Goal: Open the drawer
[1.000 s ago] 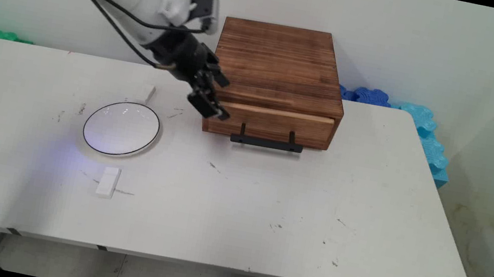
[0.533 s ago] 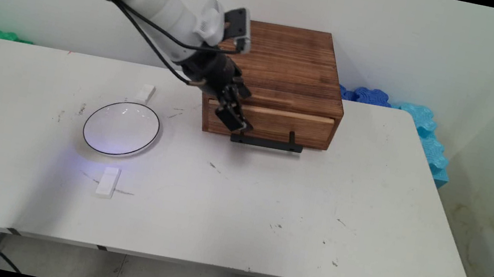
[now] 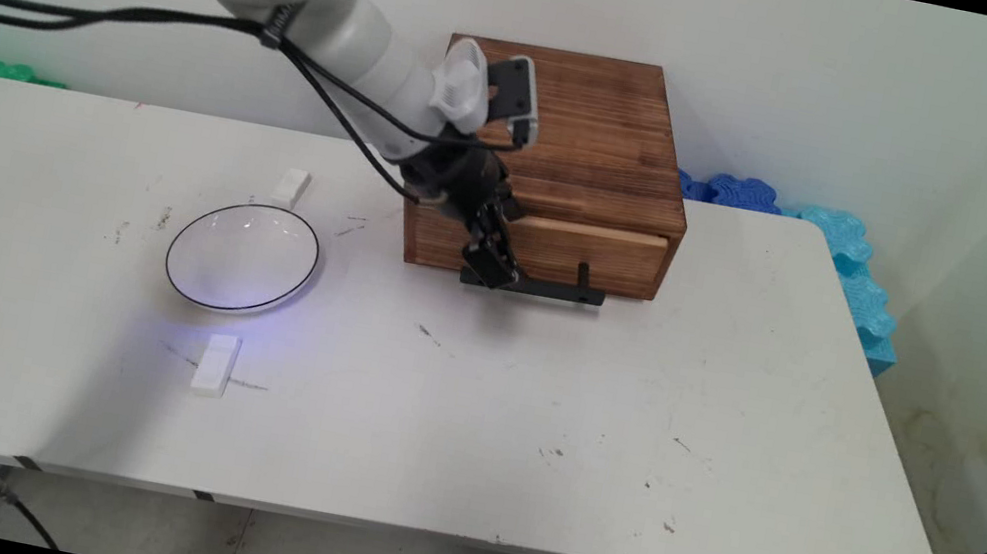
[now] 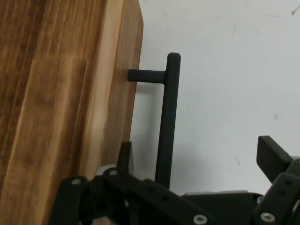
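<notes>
The black two-finger gripper [image 4: 194,157], having shifted right, is spreading open astride the brown wooden drawer box's black bar handle [image 4: 166,122], seemingly untouched.

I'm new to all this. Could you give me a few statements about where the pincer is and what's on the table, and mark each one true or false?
1. The pincer is at the drawer's black handle. True.
2. The pincer is shut. False: it is open, a finger on each side of the bar.
3. The bowl holds a white block. False: both blocks lie on the table outside it.
4. The wooden box stands at the table's far side. True.
</notes>
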Motion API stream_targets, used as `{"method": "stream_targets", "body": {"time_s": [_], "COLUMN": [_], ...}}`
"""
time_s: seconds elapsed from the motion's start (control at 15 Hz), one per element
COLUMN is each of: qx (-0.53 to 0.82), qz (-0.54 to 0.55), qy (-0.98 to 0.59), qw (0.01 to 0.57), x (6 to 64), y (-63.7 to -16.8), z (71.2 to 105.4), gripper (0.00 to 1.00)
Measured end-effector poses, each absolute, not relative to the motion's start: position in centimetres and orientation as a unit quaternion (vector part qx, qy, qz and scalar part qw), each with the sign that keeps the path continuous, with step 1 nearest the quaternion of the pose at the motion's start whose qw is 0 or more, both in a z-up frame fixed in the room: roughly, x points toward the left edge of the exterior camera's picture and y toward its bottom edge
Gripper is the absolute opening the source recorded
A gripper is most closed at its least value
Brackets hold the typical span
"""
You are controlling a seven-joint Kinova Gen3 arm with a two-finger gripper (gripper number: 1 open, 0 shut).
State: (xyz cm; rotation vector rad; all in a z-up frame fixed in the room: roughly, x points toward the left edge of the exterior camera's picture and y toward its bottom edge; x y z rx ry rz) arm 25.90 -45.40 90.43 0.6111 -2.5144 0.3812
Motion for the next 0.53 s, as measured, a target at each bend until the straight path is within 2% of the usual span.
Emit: {"method": "stream_targets", "body": {"time_s": [0.53], "qx": [0.226], "qz": [0.141], "qy": [-0.931], "qw": [0.250], "x": [24.3], "y": [-46.3], "z": [87.4], "gripper": [1.00]}}
